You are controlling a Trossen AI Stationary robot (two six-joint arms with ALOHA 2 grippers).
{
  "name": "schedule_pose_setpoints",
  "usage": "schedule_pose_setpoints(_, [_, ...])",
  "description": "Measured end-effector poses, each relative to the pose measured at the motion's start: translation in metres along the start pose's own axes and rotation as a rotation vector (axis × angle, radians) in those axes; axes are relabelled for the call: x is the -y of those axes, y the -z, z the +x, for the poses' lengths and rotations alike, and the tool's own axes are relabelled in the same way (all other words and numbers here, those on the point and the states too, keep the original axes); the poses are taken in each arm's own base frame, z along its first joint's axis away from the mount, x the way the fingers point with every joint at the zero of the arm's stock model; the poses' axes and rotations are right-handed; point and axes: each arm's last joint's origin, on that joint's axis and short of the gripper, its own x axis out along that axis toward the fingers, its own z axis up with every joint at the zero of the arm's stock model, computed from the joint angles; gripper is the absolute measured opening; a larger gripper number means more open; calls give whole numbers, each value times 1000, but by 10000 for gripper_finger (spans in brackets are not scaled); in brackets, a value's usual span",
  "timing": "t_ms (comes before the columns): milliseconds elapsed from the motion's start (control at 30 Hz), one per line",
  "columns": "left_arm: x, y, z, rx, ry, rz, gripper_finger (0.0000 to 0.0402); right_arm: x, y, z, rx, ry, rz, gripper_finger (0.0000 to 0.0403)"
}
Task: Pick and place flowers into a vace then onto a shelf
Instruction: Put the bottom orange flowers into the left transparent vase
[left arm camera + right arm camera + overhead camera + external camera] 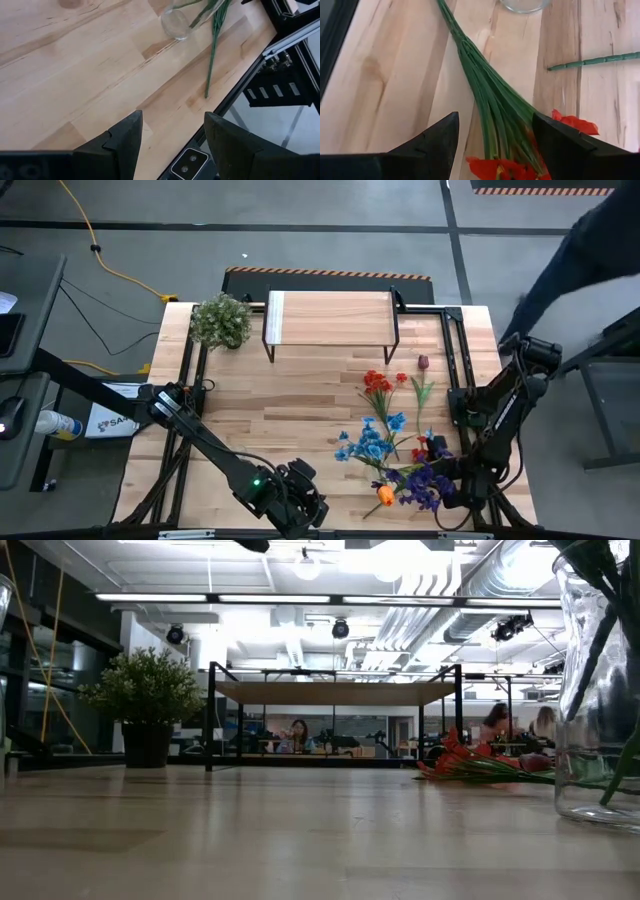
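One glass vase (598, 690) stands near the table's near right corner with green stems in it; it also shows in the wrist views, vase (179, 21) and vase (522, 4). Red flowers (378, 385), blue flowers (370, 445), purple flowers (425, 485), an orange tulip (385, 495) and a dark red tulip (423, 363) are spread over the right half. My right gripper (495, 145) is open over a bunch of red flowers (495, 110), a finger on each side of its stems. My left gripper (172, 145) is open over bare wood at the near edge.
The wooden-topped shelf (330, 320) stands at the far middle, with the potted plant (220, 320) to its left. A loose green stem (212, 60) lies beside the vase, close to the table's edge. Bare wood fills the table's left and middle, except for a second glass vase on the left. People sit in the room beyond.
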Motion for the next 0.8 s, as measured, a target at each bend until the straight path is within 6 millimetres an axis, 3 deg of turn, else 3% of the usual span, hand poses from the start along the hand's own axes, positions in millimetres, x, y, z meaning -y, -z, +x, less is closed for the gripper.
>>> schedule_pose_setpoints(800, [0,0,0,2,-1,4,246,7,-8,6,-31,-2,-43,243])
